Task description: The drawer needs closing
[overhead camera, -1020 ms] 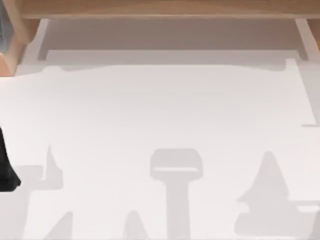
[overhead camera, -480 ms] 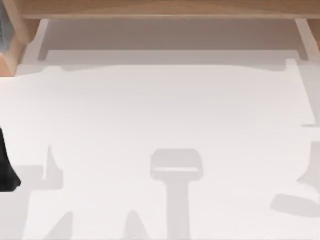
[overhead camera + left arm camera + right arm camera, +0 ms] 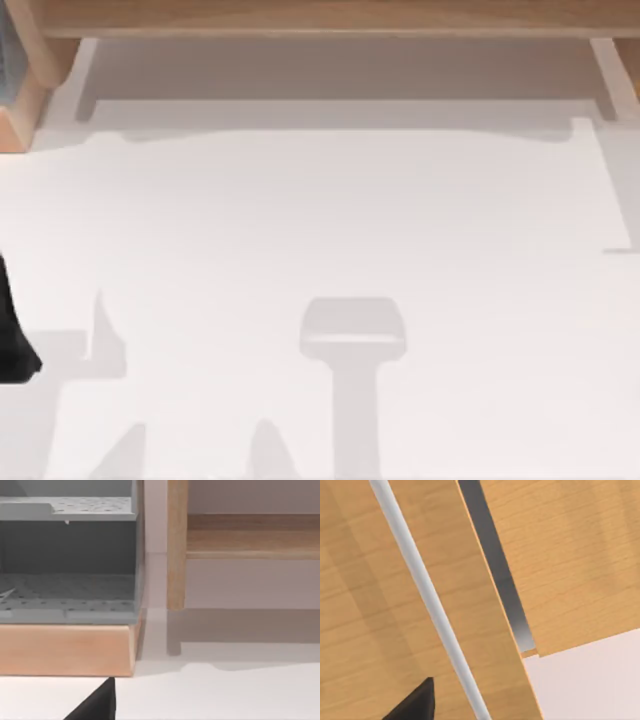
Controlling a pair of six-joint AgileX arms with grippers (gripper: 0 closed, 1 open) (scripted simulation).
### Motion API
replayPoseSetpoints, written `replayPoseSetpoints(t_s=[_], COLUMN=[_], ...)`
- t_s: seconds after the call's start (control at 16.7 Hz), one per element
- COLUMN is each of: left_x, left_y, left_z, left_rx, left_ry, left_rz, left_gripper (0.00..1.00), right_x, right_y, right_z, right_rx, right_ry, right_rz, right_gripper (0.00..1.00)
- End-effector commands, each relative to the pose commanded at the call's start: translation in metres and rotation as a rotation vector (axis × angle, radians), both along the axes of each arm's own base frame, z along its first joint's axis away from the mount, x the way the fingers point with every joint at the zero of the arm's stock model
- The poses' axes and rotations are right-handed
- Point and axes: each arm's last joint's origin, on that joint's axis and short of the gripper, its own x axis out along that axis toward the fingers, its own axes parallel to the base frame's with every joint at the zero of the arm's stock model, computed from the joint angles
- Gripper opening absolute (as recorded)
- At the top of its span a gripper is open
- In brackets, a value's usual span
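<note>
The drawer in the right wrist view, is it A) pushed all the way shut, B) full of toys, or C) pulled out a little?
C: the drawer sticks out a little, so a grey gap shows between the wooden cabinet and the wooden front panel.

A matte black, tapering piece of the left arm (image 3: 14, 335) juts in at the bench's left edge; each wrist view catches a black wedge-shaped tool tip (image 3: 95, 705).
</note>
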Motion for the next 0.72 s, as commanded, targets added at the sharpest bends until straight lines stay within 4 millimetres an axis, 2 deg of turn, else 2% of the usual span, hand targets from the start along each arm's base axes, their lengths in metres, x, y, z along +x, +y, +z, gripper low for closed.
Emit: replayPoseSetpoints(t_s=[0.36, 0.72], left_x=[0.0, 0.0], left_y=[0.0, 0.0], left_z=[0.0, 0.0], left_rx=[0.0, 0.0], left_ry=[0.0, 0.0], left_rz=[0.0, 0.0], left_gripper=[1.0, 1.0], right_x=[-0.001, 0.0], right_y=[-0.003, -0.002], right_z=[-0.028, -0.03], right_rx=[-0.313, -0.346], right_ry=[-0.001, -0.003], right_rz=[0.002, 0.007], right_gripper=[1.0, 1.0])
